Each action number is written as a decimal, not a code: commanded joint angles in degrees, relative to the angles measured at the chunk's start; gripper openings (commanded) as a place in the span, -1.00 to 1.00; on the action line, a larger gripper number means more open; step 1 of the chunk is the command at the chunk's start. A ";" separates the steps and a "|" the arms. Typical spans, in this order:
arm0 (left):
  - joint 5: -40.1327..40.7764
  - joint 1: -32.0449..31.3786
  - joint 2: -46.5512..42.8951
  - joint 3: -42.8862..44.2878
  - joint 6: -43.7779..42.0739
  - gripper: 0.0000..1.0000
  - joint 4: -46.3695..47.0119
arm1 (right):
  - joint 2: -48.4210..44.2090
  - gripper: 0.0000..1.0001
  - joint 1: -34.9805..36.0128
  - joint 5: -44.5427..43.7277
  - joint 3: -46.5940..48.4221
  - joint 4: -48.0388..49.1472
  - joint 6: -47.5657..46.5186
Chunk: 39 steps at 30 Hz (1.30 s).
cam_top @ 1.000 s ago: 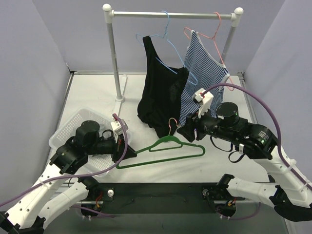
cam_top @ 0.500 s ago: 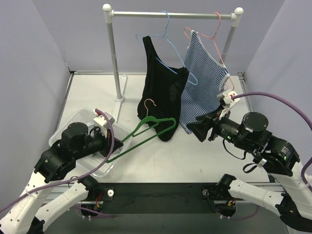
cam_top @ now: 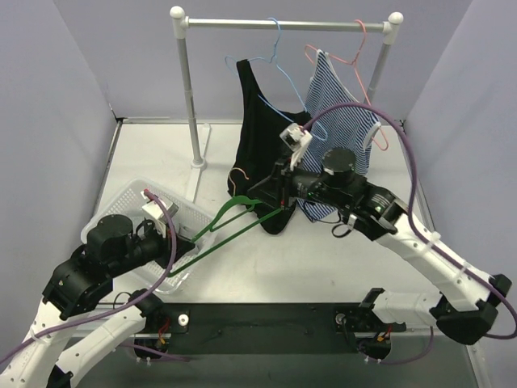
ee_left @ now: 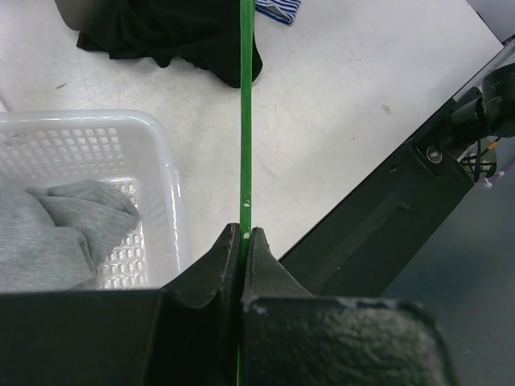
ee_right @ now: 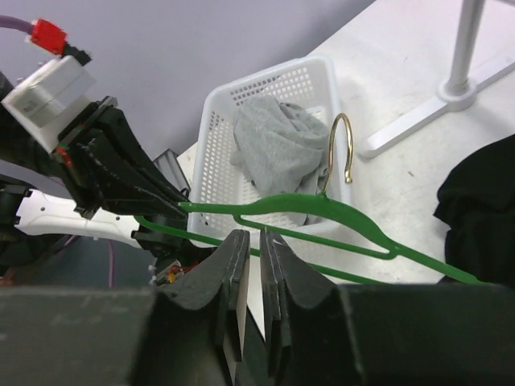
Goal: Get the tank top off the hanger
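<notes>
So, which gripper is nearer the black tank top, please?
Right. The right gripper sits near the hem of the black tank top; the left gripper is by the white basket, gripping the green hanger.

No writing, label, brand, number or sign can be read in any of the views.
</notes>
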<state>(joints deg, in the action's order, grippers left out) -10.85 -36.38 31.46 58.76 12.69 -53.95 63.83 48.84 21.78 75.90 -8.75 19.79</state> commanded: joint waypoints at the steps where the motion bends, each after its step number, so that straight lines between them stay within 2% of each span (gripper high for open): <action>1: -3.73 -0.01 -1.49 2.85 -1.52 -1.00 1.13 | 5.15 -0.77 0.20 5.82 4.78 7.87 3.67; 4: -4.61 -0.01 -2.63 2.85 -1.70 -1.00 1.22 | 8.14 -0.79 0.12 5.47 5.84 7.88 3.68; 12: -5.67 -0.01 -4.22 3.29 -3.02 -1.00 -0.80 | 10.26 -0.84 -1.20 -2.17 5.93 6.12 1.30; 24: -4.45 -0.01 -4.39 3.64 -2.49 -1.00 -0.89 | 8.24 -0.85 -2.43 -0.51 4.70 4.80 1.65; 32: 8.20 -0.01 -3.08 6.10 -1.53 -1.00 -4.58 | -1.85 -0.83 -2.43 -0.95 -1.54 3.66 2.36; 39: 17.52 -0.01 -0.97 8.82 -0.73 -1.00 -1.96 | -10.04 -0.67 -2.26 -4.63 -4.18 0.32 2.71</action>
<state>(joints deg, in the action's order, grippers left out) -1.52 -36.40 28.99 63.86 10.87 -60.12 57.87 46.81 19.73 72.88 -8.19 21.74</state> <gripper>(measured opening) 0.064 0.135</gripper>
